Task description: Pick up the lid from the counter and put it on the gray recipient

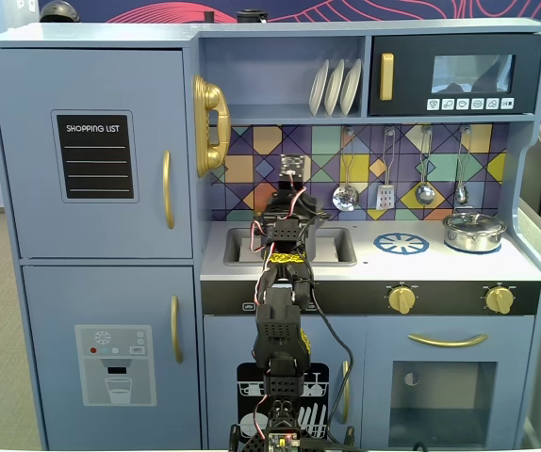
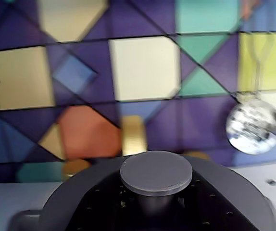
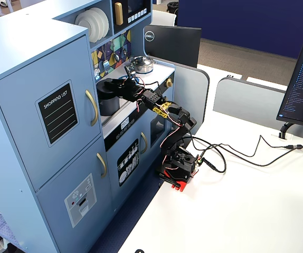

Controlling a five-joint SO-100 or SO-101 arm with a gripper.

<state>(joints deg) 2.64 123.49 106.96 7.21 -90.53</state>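
Observation:
In the wrist view the dark gray lid [image 2: 92, 180] fills the bottom, its round flat knob [image 2: 156, 172] in the middle. My black gripper [image 2: 155, 209] sits round the knob's stem, shut on it. A corner of the sink shows just under the lid's left edge. In a fixed view the pot [image 3: 106, 105] stands in the sink area, with the lid [image 3: 107, 86] level at its top and my gripper [image 3: 120, 85] at the lid. Whether the lid rests on the rim I cannot tell. In the front fixed view my arm [image 1: 285, 254] hides both.
The shiny silver pot [image 1: 473, 231] stands at the counter's right, next to the blue-and-white burner print [image 1: 401, 243]. Utensils [image 1: 424, 193] hang on the tiled backsplash; a shiny skimmer [image 2: 253, 127] hangs close on the right. The sink [image 1: 332, 247] lies under my arm.

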